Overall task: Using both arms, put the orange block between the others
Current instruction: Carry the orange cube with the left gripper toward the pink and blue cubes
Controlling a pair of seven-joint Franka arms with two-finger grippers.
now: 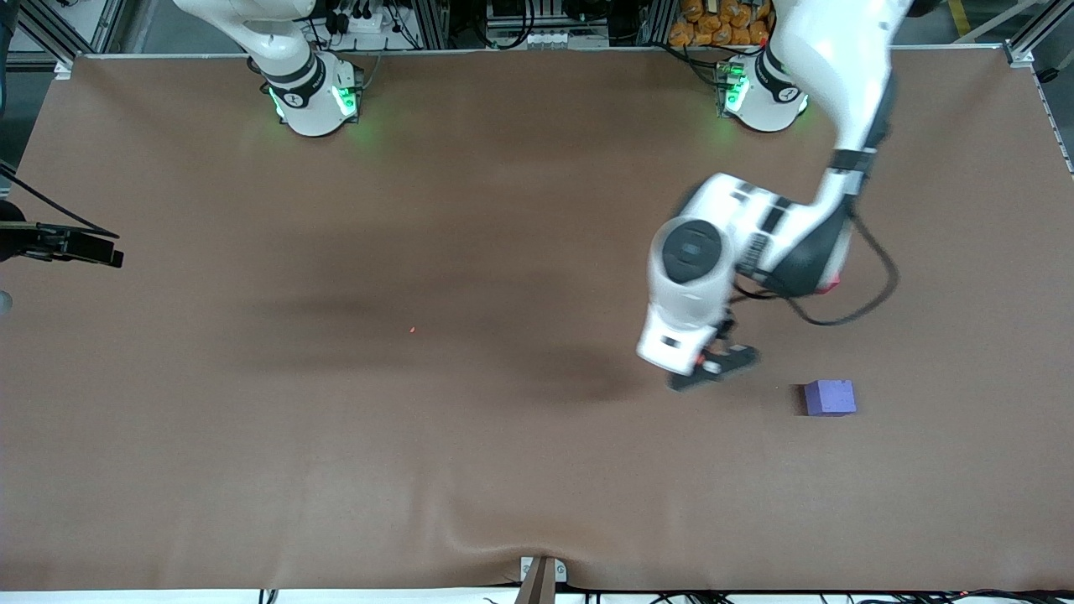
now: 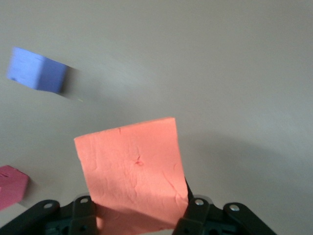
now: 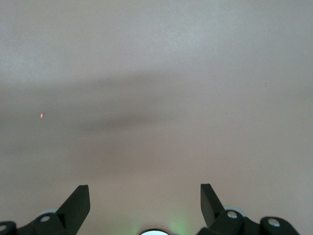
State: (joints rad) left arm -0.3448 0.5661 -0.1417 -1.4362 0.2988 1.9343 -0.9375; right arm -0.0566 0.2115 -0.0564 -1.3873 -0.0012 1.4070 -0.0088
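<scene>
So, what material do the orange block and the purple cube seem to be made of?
Orange block, held in the left claw: probably soft foam, with a matte face showing fine creases and a small dent. Purple cube: likely the same foam, matte with no shine, but it is too blurred to be sure.

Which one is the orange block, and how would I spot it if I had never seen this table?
Start at the white left arm reaching over the brown table. Look at its black claw: the orange block is pinched there, lifted off the cloth. The purple-blue block and the pinkish-red block both sit on the table; only the orange one is held.
</scene>
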